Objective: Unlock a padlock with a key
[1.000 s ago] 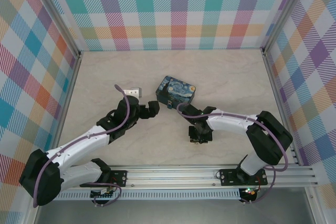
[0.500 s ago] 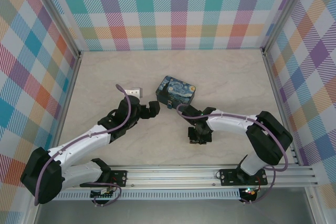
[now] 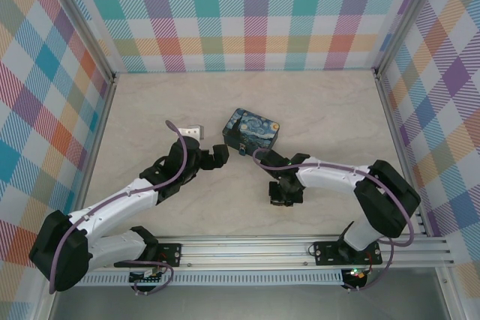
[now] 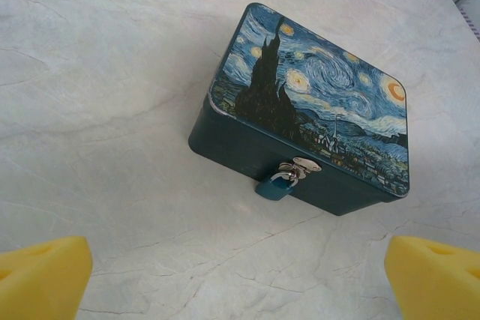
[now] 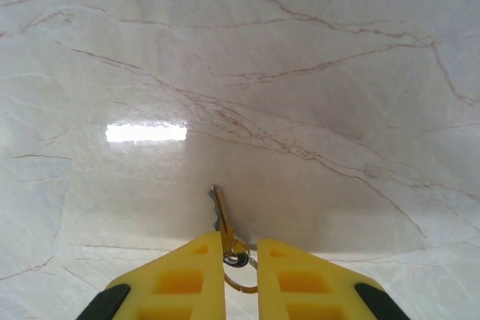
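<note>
The padlock (image 4: 276,185), teal with a silver shackle, hangs from the hasp on the front of the blue swirly-painting tin box (image 4: 315,110). My left gripper (image 4: 240,279) hovers open a short way in front of it, both yellow fingertips far apart. The box (image 3: 253,130) sits mid-table, with the left gripper (image 3: 217,157) just to its left. My right gripper (image 3: 282,198) points down at the table, nearer than the box. The small key (image 5: 219,211) lies on the marble. Its head and ring show in the gap between the right gripper's (image 5: 240,249) yellow fingers, and the blade pokes out ahead.
Checkered walls close in the marble table on three sides. An aluminium rail (image 3: 300,249) runs along the near edge by the arm bases. Bare marble lies between the box and the right gripper.
The right gripper's fingers have drawn closer together over the key's spot. Both arms and the box stay almost where they were.
</note>
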